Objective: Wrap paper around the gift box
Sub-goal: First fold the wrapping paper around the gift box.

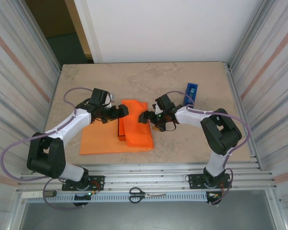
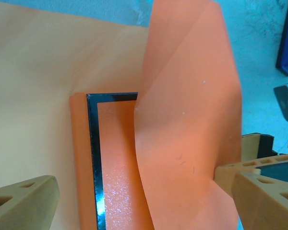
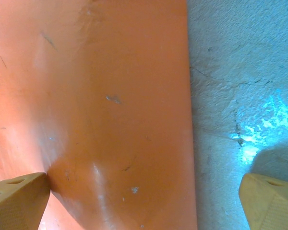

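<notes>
Paper (image 1: 105,141) lies spread on the table (image 1: 134,79) seen from above, one flap folded over the middle with a darker sliver at its edge; the left wrist camera reveals the gift box (image 2: 114,158) there, sparkly red top, black border, right half under that flap. Left gripper (image 1: 116,111) hangs beside the fold, fingers spread wide, gripping nothing. Right gripper (image 1: 146,117) sits opposite, equally wide, one fingertip (image 3: 19,201) touching paper, clamping nothing
</notes>
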### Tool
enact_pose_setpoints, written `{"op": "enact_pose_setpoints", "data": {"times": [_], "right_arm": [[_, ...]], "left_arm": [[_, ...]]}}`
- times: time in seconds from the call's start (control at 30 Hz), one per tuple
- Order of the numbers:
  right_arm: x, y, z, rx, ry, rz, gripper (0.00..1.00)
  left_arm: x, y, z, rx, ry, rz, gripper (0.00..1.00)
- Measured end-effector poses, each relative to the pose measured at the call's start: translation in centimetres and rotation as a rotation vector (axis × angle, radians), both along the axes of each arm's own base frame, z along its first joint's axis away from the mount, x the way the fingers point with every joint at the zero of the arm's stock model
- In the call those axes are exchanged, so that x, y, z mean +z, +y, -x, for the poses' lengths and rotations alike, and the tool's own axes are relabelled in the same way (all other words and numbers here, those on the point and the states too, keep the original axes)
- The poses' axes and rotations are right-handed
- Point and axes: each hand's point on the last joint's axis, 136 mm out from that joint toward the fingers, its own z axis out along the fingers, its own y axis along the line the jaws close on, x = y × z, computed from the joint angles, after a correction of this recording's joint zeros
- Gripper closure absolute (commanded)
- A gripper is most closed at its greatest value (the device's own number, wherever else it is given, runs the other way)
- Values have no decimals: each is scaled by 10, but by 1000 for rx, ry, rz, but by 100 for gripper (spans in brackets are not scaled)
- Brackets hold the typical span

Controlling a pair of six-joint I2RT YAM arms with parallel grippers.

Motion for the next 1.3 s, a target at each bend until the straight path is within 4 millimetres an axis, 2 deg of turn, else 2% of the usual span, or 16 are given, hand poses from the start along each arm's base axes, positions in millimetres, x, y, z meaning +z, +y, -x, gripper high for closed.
{"op": "enact_pose_setpoints", "data": {"times": [0.2, 0.43, 0.63, 0.93, 1.17, 1.3], "right_arm": [[0, 2, 1, -12, 2, 7, 2], [0, 5, 1, -37, 7, 8, 2], [1, 8, -1, -66, 14, 0, 2], [0, 8, -3, -96, 17, -2, 2], [1, 0, -13, -118, 14, -9, 2], [4, -14, -22, -134, 6, -11, 2]], "left_arm": [[-23, -8, 8, -32, 79, 27, 5], [-32, -8, 10, -36, 92, 32, 21], [-46, -7, 16, -38, 115, 27, 30], [-46, -12, 11, -29, 91, 65, 47], [-45, -19, 7, -2, 78, 114, 52], [-45, -28, 5, 2, 73, 128, 52]]}}
